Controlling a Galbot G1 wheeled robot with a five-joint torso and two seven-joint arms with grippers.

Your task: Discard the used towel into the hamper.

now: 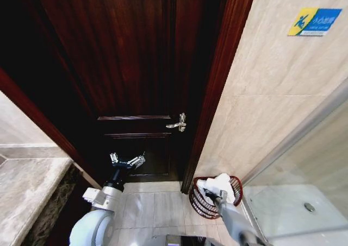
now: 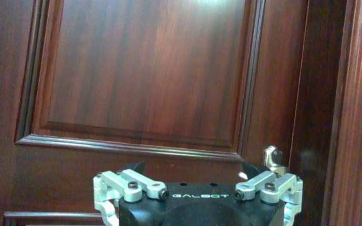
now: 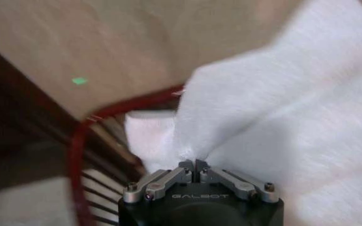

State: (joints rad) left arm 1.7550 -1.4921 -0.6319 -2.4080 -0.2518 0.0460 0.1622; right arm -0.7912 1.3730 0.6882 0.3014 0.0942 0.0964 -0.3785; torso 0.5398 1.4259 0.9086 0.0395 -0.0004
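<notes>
From the head view, the hamper point(image 1: 209, 200) stands on the floor in the corner between the dark wooden door point(image 1: 136, 72) and the tiled wall point(image 1: 272, 94). The right gripper point(image 1: 216, 190) hangs over its rim, holding the white towel point(image 1: 227, 185) there, apparently to drop it in. The left gripper point(image 1: 127, 160) waits near the door, fingers spread. The left wrist view shows those fingers released, facing the door panel. In the right wrist view, the fingers are clenched on a towel fold, the cloth draping past them over the red rim.

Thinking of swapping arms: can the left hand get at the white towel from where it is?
Probably not: the left hand faces the dark wooden door, well aside from the white fluffy towel.
</notes>
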